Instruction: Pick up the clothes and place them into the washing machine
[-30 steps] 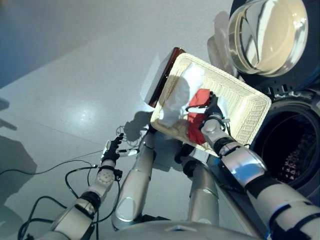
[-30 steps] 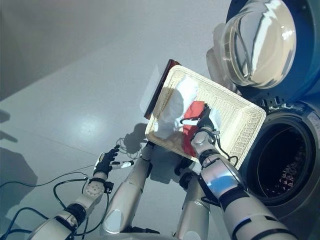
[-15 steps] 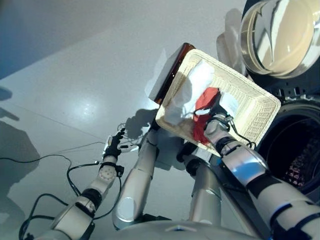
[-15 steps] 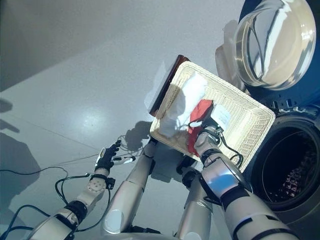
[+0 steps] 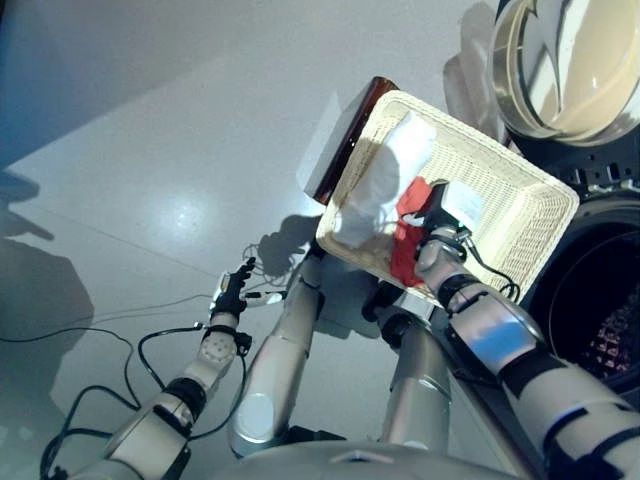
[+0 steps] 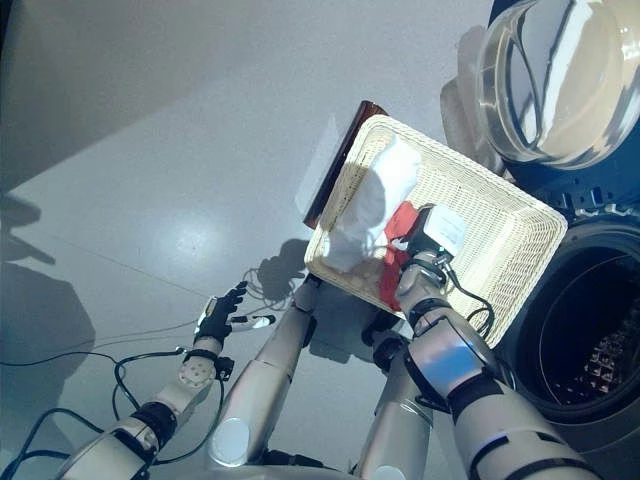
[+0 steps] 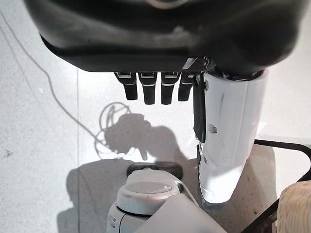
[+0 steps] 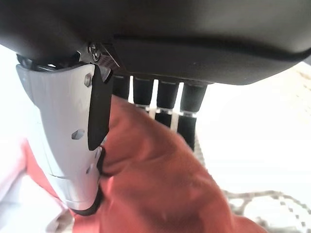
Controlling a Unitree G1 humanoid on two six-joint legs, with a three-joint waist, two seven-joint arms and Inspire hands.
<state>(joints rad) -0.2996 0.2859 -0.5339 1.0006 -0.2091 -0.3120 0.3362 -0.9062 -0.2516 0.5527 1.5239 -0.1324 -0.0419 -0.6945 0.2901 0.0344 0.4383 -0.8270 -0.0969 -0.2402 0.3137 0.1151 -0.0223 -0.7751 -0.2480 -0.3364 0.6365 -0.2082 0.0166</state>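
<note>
A white wicker basket (image 5: 500,190) stands in front of the washing machine's open drum (image 5: 600,320). Inside it lie a long white cloth (image 5: 390,175) and a red cloth (image 5: 410,203). My right hand (image 5: 436,228) reaches into the basket. In the right wrist view its thumb (image 8: 63,141) and curled fingers pinch the red cloth (image 8: 160,179). Low at the left, above the floor, my left hand (image 5: 230,297) hangs with relaxed fingers (image 7: 153,90) and holds nothing.
The washer's round glass door (image 5: 575,60) stands swung open above the drum. A dark brown panel (image 5: 345,140) sticks out along the basket's far left side. Grey floor (image 5: 150,150) spreads to the left.
The camera has shifted, so the whole scene sits further right and up. My right hand stays on the red cloth in the basket. The left hand has not moved.
</note>
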